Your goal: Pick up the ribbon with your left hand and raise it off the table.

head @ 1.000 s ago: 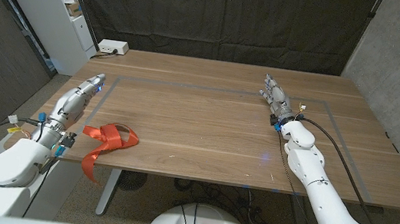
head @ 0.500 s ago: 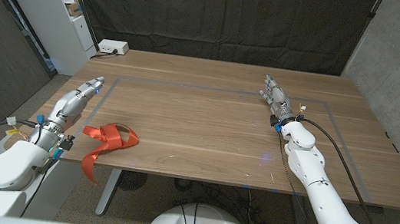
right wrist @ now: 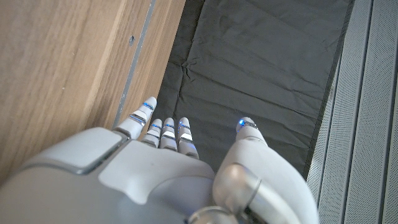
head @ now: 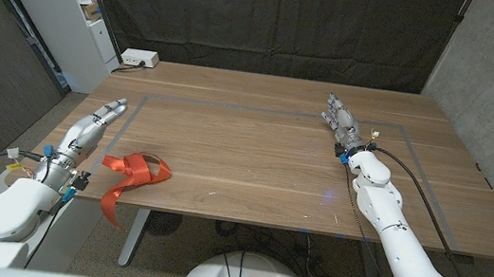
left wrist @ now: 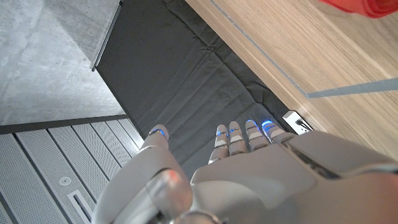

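Left robot hand [head: 96, 125], released and holding nothing, is drawn slightly nearer along the surface [head: 254, 159] edge, left of the untouched ribbon [head: 132, 173]; right robot hand [head: 340, 119] is kept released, far right.

The ribbon [head: 134, 173] is bright orange-red, one plain colour without any pattern. The table [head: 254, 159] is brown wood with a fine straight grain, and a thin grey line [head: 270, 112] makes a rectangle frame on its top. The left robot hand [head: 96, 124] is silver-grey, and in the left wrist view its fingertips [left wrist: 238, 132] show small blue lights. The right robot hand [head: 340, 120] is also silver-grey, with the same blue lights on the fingertips [right wrist: 166, 127]. Both arms are glossy white. The curtain [head: 272, 18] behind the table is black. The shelf unit [head: 73, 10] is white, and the small box [head: 139, 58] at the table's far corner is white too.
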